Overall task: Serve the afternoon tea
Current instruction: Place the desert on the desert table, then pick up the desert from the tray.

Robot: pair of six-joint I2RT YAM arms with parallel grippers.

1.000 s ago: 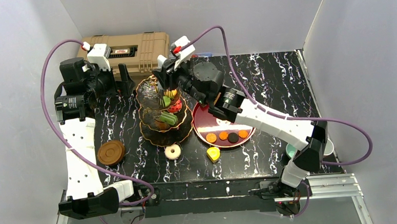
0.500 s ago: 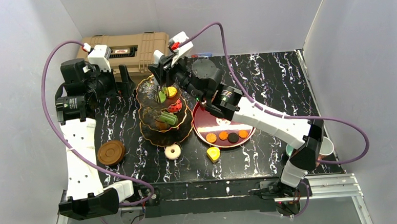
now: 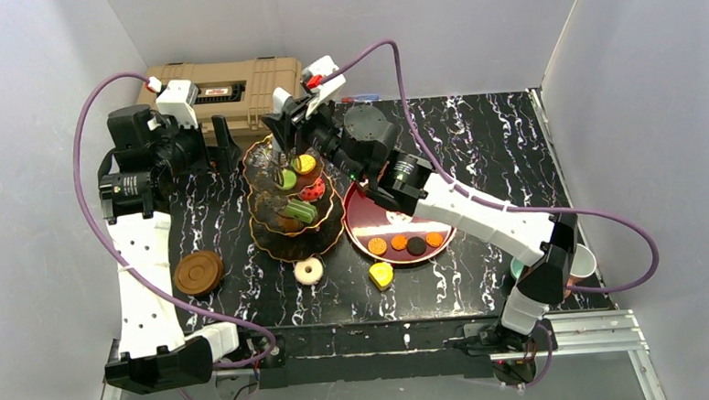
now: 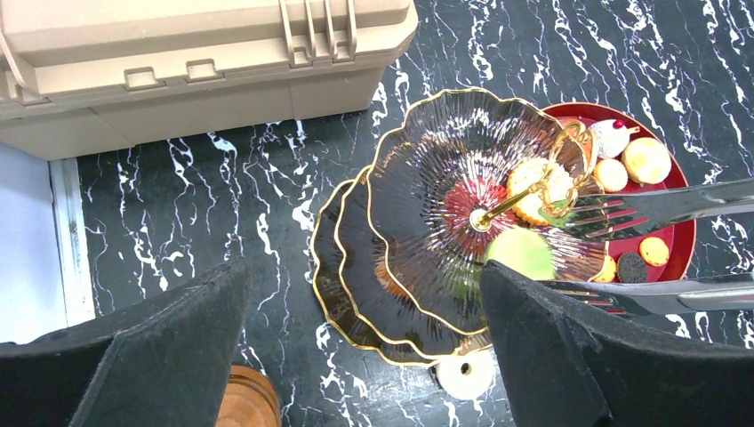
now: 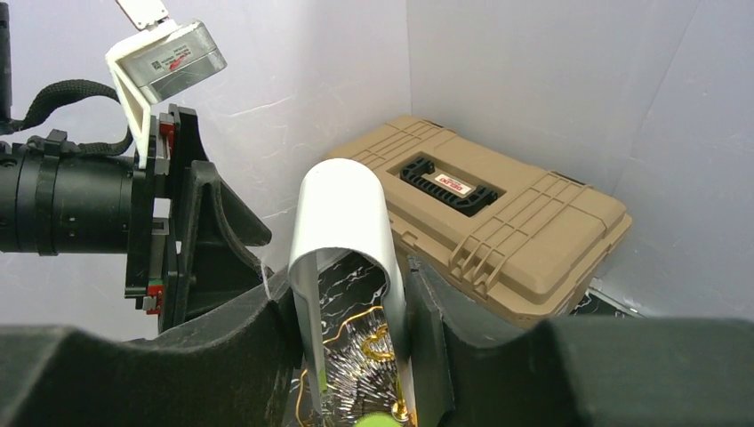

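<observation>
Tongs (image 5: 342, 213) clamped in right gripper (image 5: 351, 356), long axis steep, tips down beside macaron (image 4: 520, 252) on stand (image 4: 427, 178) top; left gripper (image 4: 363, 267) wide, empty.

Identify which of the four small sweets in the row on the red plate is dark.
The near-black sweet, third counting from the tiered stand; the other three on the red plate are orange.

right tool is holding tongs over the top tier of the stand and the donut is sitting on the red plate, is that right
Not quite. The donut is not on the red plate; it lies on the table just in front of the stand, as the top external view shows. The right tool does hold tongs over the stand's top tier.
</observation>
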